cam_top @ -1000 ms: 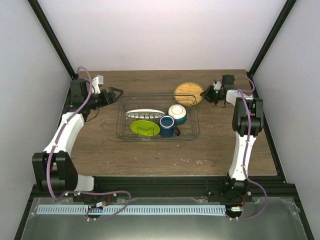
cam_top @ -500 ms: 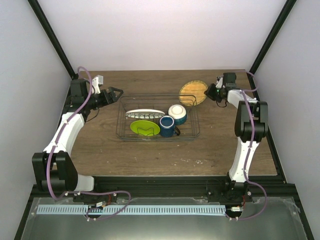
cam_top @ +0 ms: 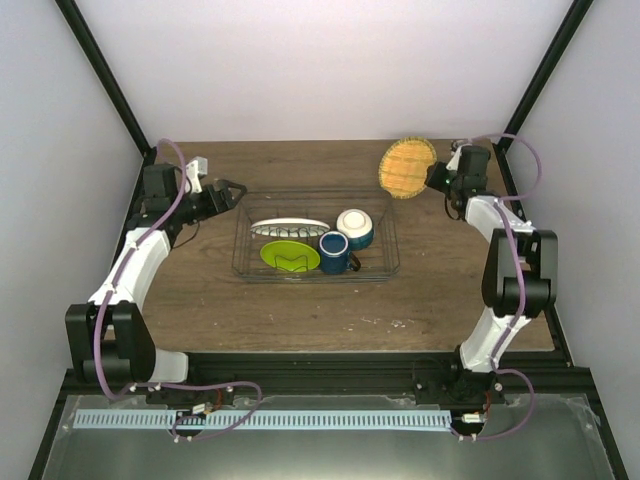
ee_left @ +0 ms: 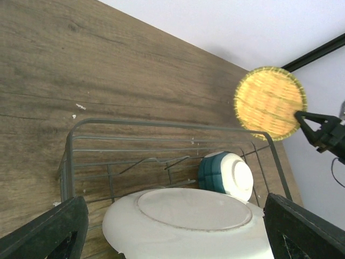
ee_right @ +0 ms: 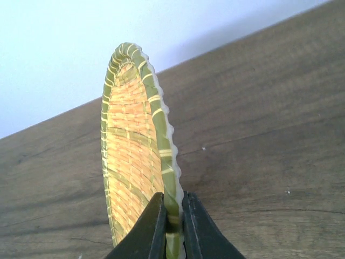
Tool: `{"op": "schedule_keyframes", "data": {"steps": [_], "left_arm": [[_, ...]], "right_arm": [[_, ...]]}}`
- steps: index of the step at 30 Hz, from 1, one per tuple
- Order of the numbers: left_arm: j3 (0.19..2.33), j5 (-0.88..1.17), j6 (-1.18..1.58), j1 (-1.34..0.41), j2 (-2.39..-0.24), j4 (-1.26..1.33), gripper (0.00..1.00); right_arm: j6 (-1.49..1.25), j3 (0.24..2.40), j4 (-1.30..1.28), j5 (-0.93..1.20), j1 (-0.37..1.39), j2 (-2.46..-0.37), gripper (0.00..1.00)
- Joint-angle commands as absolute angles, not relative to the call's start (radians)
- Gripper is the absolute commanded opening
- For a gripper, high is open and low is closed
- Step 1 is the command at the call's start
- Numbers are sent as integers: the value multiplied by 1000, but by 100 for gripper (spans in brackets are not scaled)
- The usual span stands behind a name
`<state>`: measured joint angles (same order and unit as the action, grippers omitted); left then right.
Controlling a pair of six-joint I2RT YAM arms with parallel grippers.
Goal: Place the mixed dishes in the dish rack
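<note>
The wire dish rack (cam_top: 240, 262) sits mid-table. In it are the white plate (cam_top: 290, 226) on edge, a lime-green plate (cam_top: 290, 255), the cream bowl with blue base (cam_top: 354, 226) and the dark blue mug (cam_top: 334, 252). My left gripper (cam_top: 228, 190) is open and empty just outside the rack's left end. In the left wrist view the white plate (ee_left: 194, 221) and the bowl (ee_left: 226, 175) lie ahead. My right gripper (cam_top: 432, 178) is shut on the green rim of a yellow-orange woven-pattern plate (cam_top: 407, 167). It holds that plate upright above the table's far right, also seen in the right wrist view (ee_right: 129, 162).
The wooden table (cam_top: 300, 310) ends at a white back wall, with black frame posts (cam_top: 100, 80) at both far corners. The held plate and right gripper hang beyond the rack's back right corner in the left wrist view (ee_left: 269, 102).
My right gripper has carried the woven plate from beside the rack's back right corner up and to the right, towards the far right corner. The left arm has hardly moved.
</note>
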<state>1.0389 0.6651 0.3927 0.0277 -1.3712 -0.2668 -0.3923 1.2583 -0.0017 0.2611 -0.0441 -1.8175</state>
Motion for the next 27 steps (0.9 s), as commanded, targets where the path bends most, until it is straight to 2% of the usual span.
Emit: {"op": "schedule_keyframes", "data": {"steps": [1,11,27], "left_arm": [[1014,653,394,32,-1344,-229,90],[993,636,387,32,-1360,-217,90],[972,637,397,33,-1378,-179,90]], "right_arm": [[-338,1143,304,302,-40,-1679,1],[-230,850,715,336,-19,-1400,1],[-112,748,820,690,142,-1146,1]]}}
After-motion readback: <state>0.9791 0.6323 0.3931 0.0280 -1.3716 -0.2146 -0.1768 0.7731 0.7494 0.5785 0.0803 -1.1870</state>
